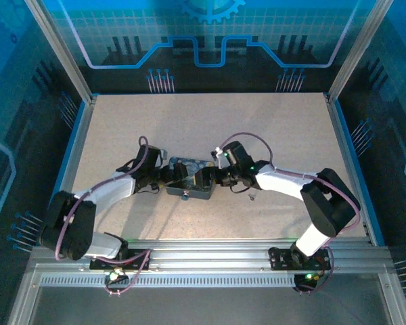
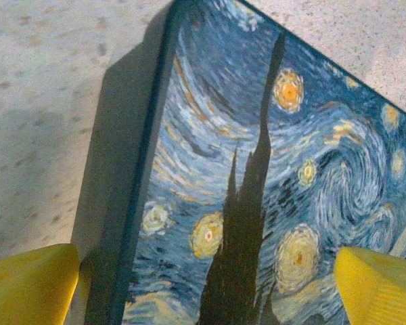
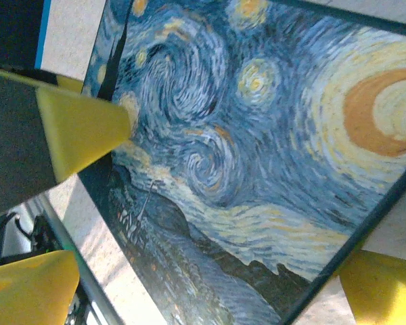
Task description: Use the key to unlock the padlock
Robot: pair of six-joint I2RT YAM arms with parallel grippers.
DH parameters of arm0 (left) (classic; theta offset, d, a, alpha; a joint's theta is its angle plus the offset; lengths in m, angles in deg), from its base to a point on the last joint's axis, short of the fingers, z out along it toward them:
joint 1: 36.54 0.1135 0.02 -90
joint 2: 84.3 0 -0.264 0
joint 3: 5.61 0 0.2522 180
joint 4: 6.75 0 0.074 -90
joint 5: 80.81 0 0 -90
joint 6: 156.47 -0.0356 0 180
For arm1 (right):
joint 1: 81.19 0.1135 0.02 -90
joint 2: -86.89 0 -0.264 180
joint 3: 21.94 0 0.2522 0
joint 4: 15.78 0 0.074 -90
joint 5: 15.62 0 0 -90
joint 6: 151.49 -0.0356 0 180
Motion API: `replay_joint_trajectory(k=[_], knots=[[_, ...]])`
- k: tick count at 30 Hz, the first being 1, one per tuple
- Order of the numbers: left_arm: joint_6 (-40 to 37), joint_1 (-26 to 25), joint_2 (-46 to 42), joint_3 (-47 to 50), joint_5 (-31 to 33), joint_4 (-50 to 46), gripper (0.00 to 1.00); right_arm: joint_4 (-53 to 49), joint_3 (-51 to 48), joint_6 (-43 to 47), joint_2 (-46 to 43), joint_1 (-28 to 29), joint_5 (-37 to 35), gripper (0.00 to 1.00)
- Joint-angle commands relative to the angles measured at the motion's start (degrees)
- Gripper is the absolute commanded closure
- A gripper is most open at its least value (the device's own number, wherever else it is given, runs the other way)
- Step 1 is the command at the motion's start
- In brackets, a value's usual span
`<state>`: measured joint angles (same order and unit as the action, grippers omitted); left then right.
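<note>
1. Top view: the starry-print box [image 1: 188, 175] sits mid-desk [image 1: 189, 122]. The left end effector [image 1: 161, 180] is at its left end and the right end effector [image 1: 215, 177] at its right end.
2. Left end effector [image 2: 203, 291] is released, jaws spread wide. One yellow finger [image 2: 30, 284] sits just outside the box's side wall and the other is over the printed lid. We can't tell if either touches.
3. Right end effector [image 3: 203, 291] is also released, jaws wide. The box corner lies between its fingers [image 3: 27, 288], and nothing is clenched.
4. The padlock [image 1: 185, 197] is the small bluish-grey bit at the box's near edge, touching the front wall. It's too small to tell whether the shackle is shut.
5. The key [image 1: 252, 197] looks like the pale speck on the desk just right of the box, under the right forearm. It's too small to be sure. Neither end effector holds it.
6. Why both flank the box: we judge it's to square or brace it so the padlock faces out and doesn't slide. Nothing in the unlock itself looks started.
7. Next, as we see it, one arm goes for the key while the other steadies the box.
8. Risk: the key is thin and flat on the desk, so it's a hard pinch and easily pushed away.
</note>
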<state>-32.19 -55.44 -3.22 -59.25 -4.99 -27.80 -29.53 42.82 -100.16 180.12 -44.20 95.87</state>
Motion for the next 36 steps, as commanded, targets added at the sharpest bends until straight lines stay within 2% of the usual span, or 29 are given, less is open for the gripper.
replay_joint_trajectory(k=[1,10,19,23,26,31,36], knots=[[1.4,-3.1,4.3,-5.3,-3.8,5.7,0.03,0.7,0.6,2.1,-1.2,-2.4,3.3,0.0],[0.1,-6.0,17.4,-19.1,-3.4,6.1,0.03,-1.2,-0.3,4.4,-3.5,-9.3,2.7,0.0],[-1.8,-6.0,21.7,-25.9,1.4,3.5,0.01,-4.8,-5.2,6.0,-7.5,-14.6,-1.5,0.0],[-2.9,-5.8,19.2,-25.7,4.6,2.5,0.01,-7.8,-7.5,7.7,-12.2,-16.8,-4.3,0.0],[-3.5,-5.7,15.1,-23.2,7.5,2.6,0.01,-14.1,-7.9,10.5,-16.4,-17.9,-7.7,0.0],[-1.9,-6.0,5.5,-14.1,9.5,6.8,0.01,-26.4,-7.5,13.4,-22.4,-18.9,-11.8,0.01],[1.6,-7.6,-1.3,-5.2,9.5,10.4,0.01,-31.2,-10.4,15.7,-25.7,-19.3,-14.6,0.08]])
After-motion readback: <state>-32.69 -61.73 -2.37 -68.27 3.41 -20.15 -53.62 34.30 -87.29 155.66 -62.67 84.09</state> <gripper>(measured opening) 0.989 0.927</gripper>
